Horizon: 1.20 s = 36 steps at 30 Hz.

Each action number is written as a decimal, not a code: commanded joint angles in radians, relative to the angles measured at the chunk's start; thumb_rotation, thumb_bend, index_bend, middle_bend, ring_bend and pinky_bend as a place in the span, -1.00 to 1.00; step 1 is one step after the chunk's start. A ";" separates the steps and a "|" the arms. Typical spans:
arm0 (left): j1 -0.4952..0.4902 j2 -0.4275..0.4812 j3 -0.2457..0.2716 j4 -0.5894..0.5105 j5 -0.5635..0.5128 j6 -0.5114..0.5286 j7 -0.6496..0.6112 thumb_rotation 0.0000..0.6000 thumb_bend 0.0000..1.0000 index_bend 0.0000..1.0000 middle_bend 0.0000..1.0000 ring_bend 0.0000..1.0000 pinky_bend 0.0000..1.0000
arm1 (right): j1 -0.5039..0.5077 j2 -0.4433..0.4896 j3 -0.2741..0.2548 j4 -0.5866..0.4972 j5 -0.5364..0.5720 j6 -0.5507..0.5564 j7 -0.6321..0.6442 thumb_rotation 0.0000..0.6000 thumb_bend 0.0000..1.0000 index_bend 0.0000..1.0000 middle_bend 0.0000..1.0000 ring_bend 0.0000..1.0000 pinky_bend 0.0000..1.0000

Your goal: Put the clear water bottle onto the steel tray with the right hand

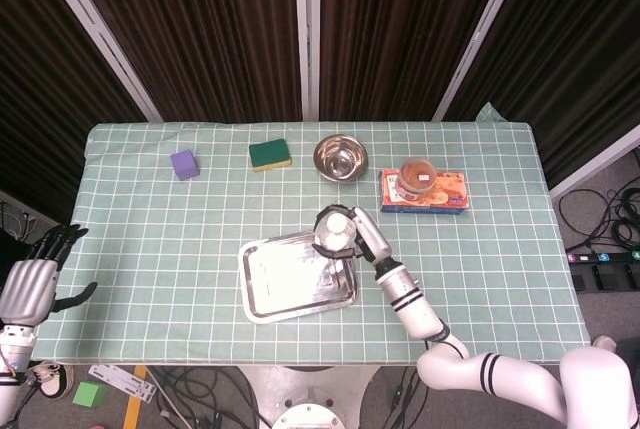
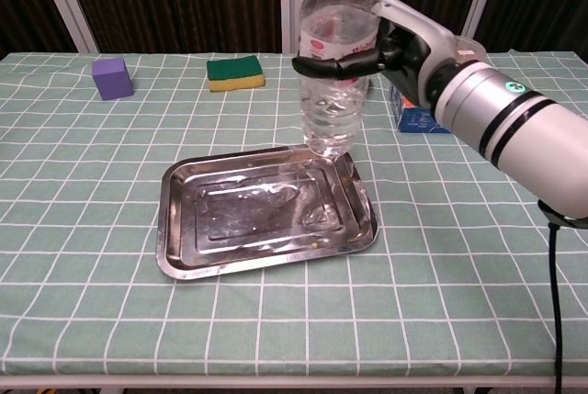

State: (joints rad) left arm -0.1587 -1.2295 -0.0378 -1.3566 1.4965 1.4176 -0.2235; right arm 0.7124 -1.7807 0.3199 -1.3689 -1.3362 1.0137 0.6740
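- Covering the bench [image 2: 83, 256] is a green checked cloth.
- Lying near the middle, the steel tray [image 2: 230, 229] sits flat.
- Gripping the upright clear water bottle [image 2: 335, 63], the right hand [image 2: 404, 45] holds it above the tray's far right corner.
- Resting spread at the left edge, the left hand [image 1: 35, 279] holds nothing.

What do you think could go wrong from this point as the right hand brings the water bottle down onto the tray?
1. The clear water bottle hangs over the steel tray's far right corner; lowered here, its base might catch the raised rim and tip.
2. The right hand grips the bottle around its upper body, so this tall bottle could topple on release.
3. The steel bowl and the snack box sit just behind, so a fall or a wide retreat could knock them.
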 commanded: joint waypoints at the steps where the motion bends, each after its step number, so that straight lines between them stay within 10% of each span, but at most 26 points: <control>1: 0.001 -0.001 0.000 0.001 0.000 0.001 -0.001 0.88 -0.49 -0.63 -0.59 -0.78 -0.61 | 0.001 0.008 0.001 -0.016 0.012 -0.015 0.006 1.00 -0.52 0.40 0.02 -0.35 -0.25; 22: 0.026 -0.012 0.005 0.042 -0.008 0.015 -0.041 0.88 -0.49 -0.63 -0.59 -0.78 -0.61 | 0.058 -0.135 -0.106 0.168 -0.097 -0.074 0.113 1.00 -0.78 0.32 -0.02 -0.38 -0.28; 36: 0.024 -0.014 0.002 0.042 -0.005 0.013 -0.038 0.87 -0.49 -0.63 -0.59 -0.78 -0.61 | 0.064 -0.058 -0.161 0.160 -0.154 -0.083 0.157 1.00 -1.00 -0.86 -0.69 -0.98 -0.83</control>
State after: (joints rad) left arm -0.1342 -1.2435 -0.0359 -1.3146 1.4913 1.4305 -0.2616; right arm 0.7766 -1.8514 0.1659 -1.1993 -1.4897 0.9397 0.8330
